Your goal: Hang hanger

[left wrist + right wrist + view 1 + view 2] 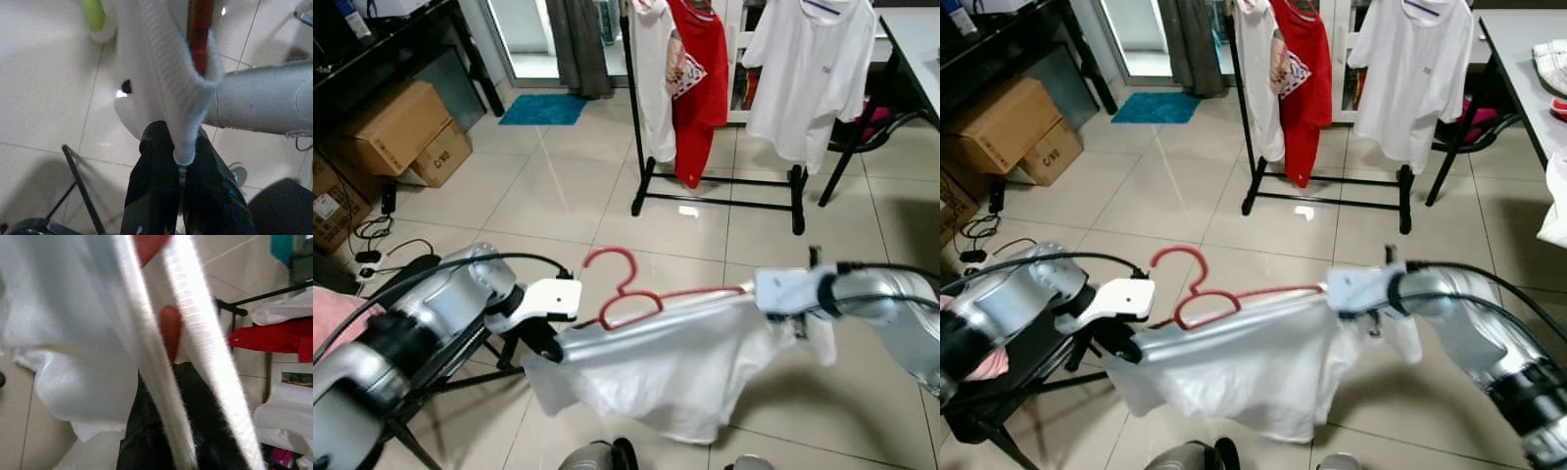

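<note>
- Red hanger inside white shirt, held level at centre, hook up so it can catch the rail.
- My left gripper pinches the shirt edge at 9 o'clock; right gripper clamps fabric at 3 o'clock, keeping it spread.
- Clothes rack at 12 o'clock, open tile floor between; boxes at 10 o'clock.

Both arms are silver cylinders with a brushed metallic sheen, banded by black joint rings. The left arm ends in a white wrist housing, a black cable arcing over it from nine o'clock. The right arm (equally glossy) carries black cables and a white wrist block.
</note>
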Motion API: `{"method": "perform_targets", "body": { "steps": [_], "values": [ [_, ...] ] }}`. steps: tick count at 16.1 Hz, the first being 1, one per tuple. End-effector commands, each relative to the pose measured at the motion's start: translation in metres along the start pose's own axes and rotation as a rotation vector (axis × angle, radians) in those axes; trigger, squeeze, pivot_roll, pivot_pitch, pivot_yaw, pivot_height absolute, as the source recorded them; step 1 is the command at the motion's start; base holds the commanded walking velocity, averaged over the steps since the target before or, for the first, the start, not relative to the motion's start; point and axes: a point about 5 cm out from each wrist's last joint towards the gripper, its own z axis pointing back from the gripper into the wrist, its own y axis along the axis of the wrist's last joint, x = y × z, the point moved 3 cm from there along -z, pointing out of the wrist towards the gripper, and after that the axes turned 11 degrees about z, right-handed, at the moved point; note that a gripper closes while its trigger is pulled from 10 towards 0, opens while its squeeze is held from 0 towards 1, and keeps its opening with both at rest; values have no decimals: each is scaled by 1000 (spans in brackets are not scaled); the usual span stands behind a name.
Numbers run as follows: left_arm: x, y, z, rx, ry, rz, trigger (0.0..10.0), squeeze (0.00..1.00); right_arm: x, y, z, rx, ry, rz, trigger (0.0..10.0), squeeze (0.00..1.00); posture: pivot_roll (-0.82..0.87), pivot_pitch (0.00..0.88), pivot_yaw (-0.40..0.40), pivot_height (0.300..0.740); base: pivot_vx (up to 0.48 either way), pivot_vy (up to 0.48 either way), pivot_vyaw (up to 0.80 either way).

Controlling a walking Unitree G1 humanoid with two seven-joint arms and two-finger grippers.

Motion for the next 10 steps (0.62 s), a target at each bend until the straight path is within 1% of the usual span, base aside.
{"method": "perform_targets", "body": {
  "steps": [1,2,3,4,5,6,8,9,10],
  "values": [
    [1,-49,-3,-174,-18,152,0,0,19,-36,22,-152,-83,-79,0,0,-83,64,190,740,0,0,0],
    [1,-47,-4,-173,-25,155,0,0,19,-35,21,-152,-78,-70,0,0,-83,64,190,740,0,0,0],
    [2,-48,-10,-194,-33,149,0,0,25,-29,24,-119,-117,-93,0,0,-85,66,192,740,0,0,0],
    [2,-49,-13,-204,-35,148,0,0,28,-26,27,-111,-135,-92,0,0,-86,66,192,740,0,0,0],
    [1,-52,-18,-228,-31,151,0,0,40,-20,35,-80,-205,-135,0,0,-89,68,194,740,0,0,0],
    [1,-53,-24,-232,-32,159,0,0,48,-17,43,-61,-247,-152,0,0,-91,70,194,740,0,0,0],
    [3,-57,-35,-248,-40,172,0,0,52,-12,51,-55,-261,-131,0,0,-95,70,192,740,0,0,0],
    [1,-59,-38,-256,-22,166,0,0,52,-7,51,-39,-256,-128,0,0,-99,71,193,740,0,0,0],
    [-1,-54,-40,-233,-10,165,0,0,46,0,46,-11,-229,-130,0,0,-102,68,191,740,0,0,0]
  ]
}}
